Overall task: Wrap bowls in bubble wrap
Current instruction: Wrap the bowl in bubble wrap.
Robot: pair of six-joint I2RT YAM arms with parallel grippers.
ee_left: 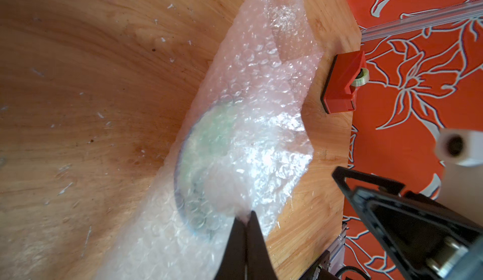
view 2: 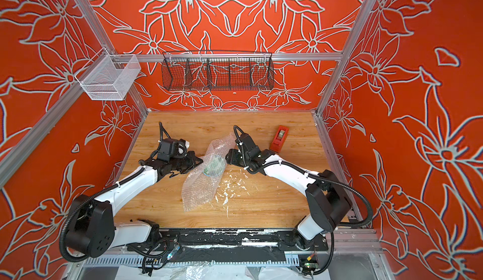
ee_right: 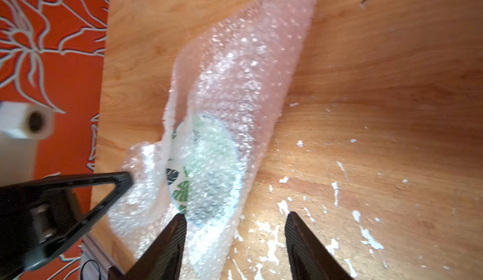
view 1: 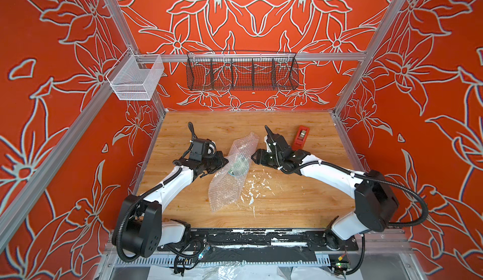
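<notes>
A: Item: bowl (ee_right: 177, 184), ceramic, likely breakable and slick. It lies mid-surface inside a fold of bubble wrap (view 1: 227, 187), which looks light and limp.
B: Where to hold?
A: The wrap's loose edge, not the bowl. Left fingers (ee_left: 235, 244) clenched on that edge; right fingers (ee_right: 167, 247) released, beside the bowl.
B: Surroundings?
A: Wooden surface (view 1: 287, 203), white-flecked; red tape dispenser (view 1: 301, 135) well apart; red floral walls (view 1: 52, 109).

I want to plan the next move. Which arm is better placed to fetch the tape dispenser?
Probably the right: the right gripper is open, and the tape dispenser lies near it. The left gripper is shut on the bubble wrap.
</notes>
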